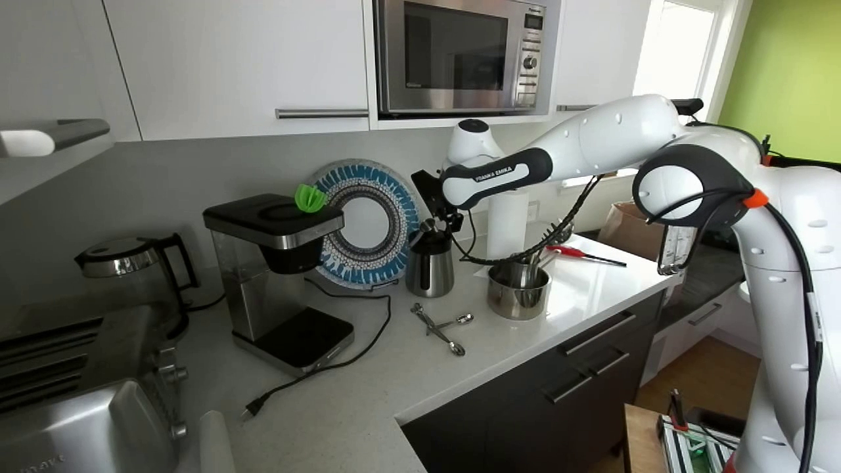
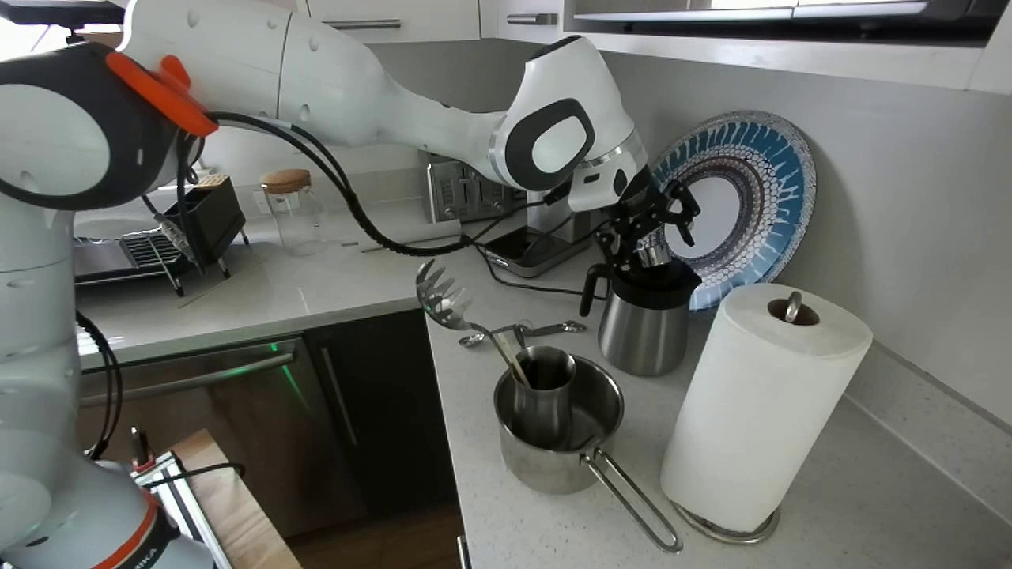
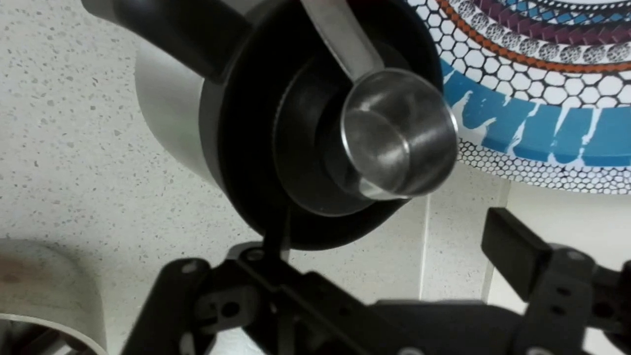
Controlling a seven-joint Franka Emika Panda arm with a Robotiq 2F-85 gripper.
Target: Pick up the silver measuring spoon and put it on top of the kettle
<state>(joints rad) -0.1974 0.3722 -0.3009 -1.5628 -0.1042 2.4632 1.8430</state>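
Note:
The steel kettle [image 1: 430,272] with a black top stands in front of the blue plate; it also shows in an exterior view [image 2: 644,332] and the wrist view [image 3: 170,108]. A silver measuring scoop with a deep round bowl [image 3: 394,138] and flat straight handle sits tilted at its black top. Its bowl shows in an exterior view [image 2: 655,254]. Smaller silver measuring spoons [image 1: 439,328] lie crossed on the counter. I cannot tell which silver piece is the task's spoon. My gripper [image 3: 389,231] is open, its fingers wide apart, close above the kettle beside the scoop's bowl.
A steel pot [image 2: 545,466] holds a metal cup [image 2: 544,395] with utensils. A paper towel roll [image 2: 759,411] stands nearby. A patterned plate [image 1: 401,217] leans on the wall. A coffee machine [image 1: 272,220], a loose cord, a glass kettle [image 1: 125,263] and a toaster [image 1: 98,407] stand farther left.

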